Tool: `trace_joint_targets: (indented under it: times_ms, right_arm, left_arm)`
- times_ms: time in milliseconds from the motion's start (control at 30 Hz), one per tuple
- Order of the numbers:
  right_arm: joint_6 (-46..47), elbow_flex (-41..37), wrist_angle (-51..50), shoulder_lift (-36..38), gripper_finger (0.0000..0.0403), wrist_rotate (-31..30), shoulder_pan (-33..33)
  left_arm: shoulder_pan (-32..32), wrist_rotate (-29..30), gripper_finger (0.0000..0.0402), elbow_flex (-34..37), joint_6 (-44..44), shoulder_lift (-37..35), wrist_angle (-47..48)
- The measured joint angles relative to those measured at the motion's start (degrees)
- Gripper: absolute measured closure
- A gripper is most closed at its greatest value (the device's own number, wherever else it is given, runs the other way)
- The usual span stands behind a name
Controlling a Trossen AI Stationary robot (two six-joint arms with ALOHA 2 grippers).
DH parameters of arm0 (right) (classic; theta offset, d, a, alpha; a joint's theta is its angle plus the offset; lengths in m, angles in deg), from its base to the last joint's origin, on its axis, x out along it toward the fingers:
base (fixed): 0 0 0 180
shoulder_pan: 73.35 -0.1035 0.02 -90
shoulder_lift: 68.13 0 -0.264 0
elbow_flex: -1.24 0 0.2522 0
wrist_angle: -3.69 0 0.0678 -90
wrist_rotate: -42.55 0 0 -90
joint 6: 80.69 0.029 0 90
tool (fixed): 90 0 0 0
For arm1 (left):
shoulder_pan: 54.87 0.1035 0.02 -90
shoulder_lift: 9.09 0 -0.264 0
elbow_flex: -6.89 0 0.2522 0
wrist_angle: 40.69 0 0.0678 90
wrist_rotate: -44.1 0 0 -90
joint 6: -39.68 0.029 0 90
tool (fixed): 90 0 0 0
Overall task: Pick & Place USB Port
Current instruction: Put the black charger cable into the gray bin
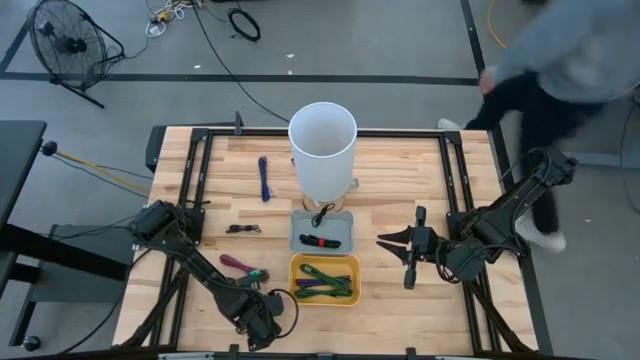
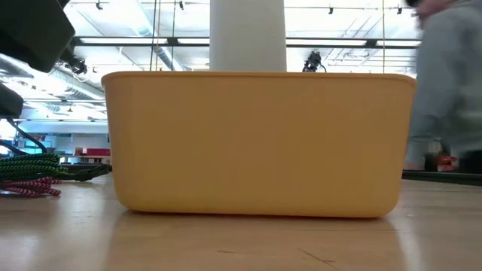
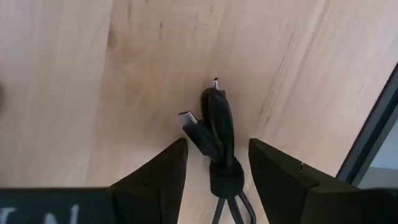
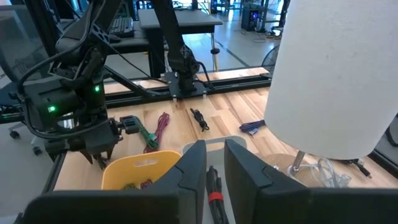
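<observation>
**Left gripper open over the black cable, ready to grab**

I see the wooden table [image 1: 400, 180] first. A tall white cylinder [image 1: 322, 150] stands near the back, in the middle. In front of it sit two little trays in a row: a grey tray [image 1: 297, 240] with a black and red thing in it, then a yellow bin [image 1: 296, 268] with green and purple cables. I think the trays are there so cables get sorted into them.

My left gripper [image 3: 214, 163] is down at the front edge of the table, left of the yellow bin. Its fingers are closing, one on each side of a bundled black USB cable [image 3: 217, 127] lying flat on the wood. They hold nothing yet.

My right gripper [image 1: 404, 247] waits right of the trays, fingers nearly together, holding nothing.
</observation>
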Motion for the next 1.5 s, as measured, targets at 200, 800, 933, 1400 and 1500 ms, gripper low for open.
trace_joint_targets:
  times_ms: [200, 800, 933, 1400, 1500]
  right_arm:
    - [0.0, 0.0, 0.0, 0.0, 0.0344, 0.0, 0.0]
    - [0.1, 0.0, -0.1, 0.0, 0.0344, 0.1, 0.0]
    - [0.3, 0.0, -0.1, 0.0, 0.0344, 0.2, 0.0]
    - [0.4, 0.0, 0.0, 0.0, 0.0344, 0.7, 0.0]
    - [0.4, 0.0, 0.0, 0.0, 0.0344, 1.6, 0.0]
  left_arm:
    - [0.3, 0.0, 0.034, 0.1, 0.0, 0.1, 1.3]
    - [0.5, 13.9, 0.0383, -19.8, 10.0, -0.8, 28.2]
    - [2.9, 23.4, 0.0383, -26.7, 13.7, -0.9, 40.5]
    - [20.7, 35.5, 0.0383, -30.6, 39.8, -1.0, 37.6]
    - [24.0, 35.5, 0.0383, -30.6, 47.5, -1.0, 32.4]
